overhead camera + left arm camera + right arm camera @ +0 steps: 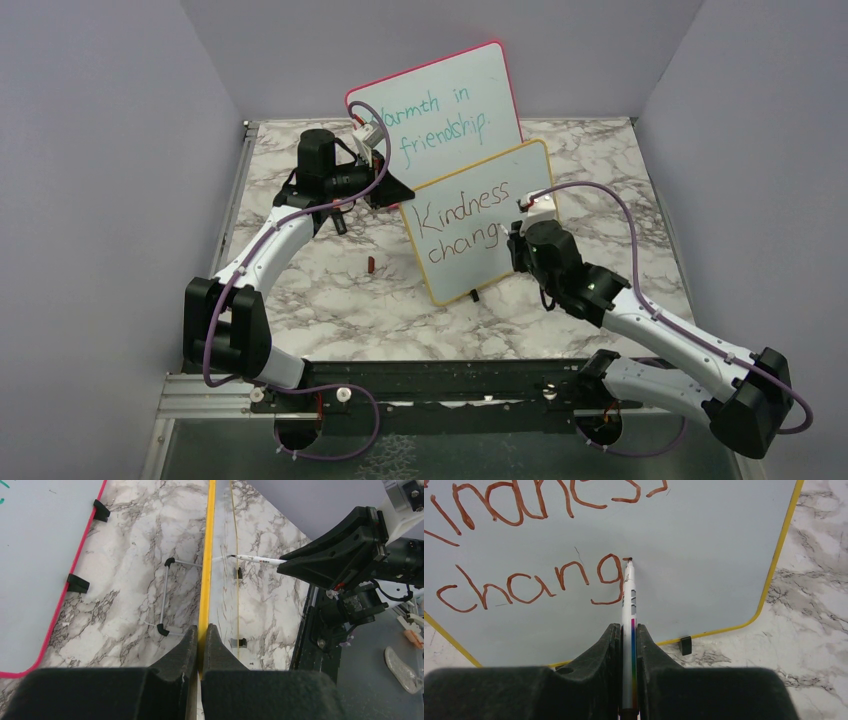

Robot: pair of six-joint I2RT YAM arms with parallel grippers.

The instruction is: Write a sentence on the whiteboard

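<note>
Left of centre: left gripper (201, 631), jaws pinched shut on the yellow frame at the left edge of the whiteboard (470, 275). Nearer, on the marble table (330, 300), a small dark red piece (370, 264) lying loose. Further back: pink-framed board (450, 95) with teal writing. Mid-table: whiteboard propped upright on black feet, just in front of the pink-framed board; the sentence (462, 243) in reddish-brown, reading "Kindness chang". Right: right gripper (628, 632), closed narrowly around a white marker (629, 595), tip touching the board just right of the "g".
</note>
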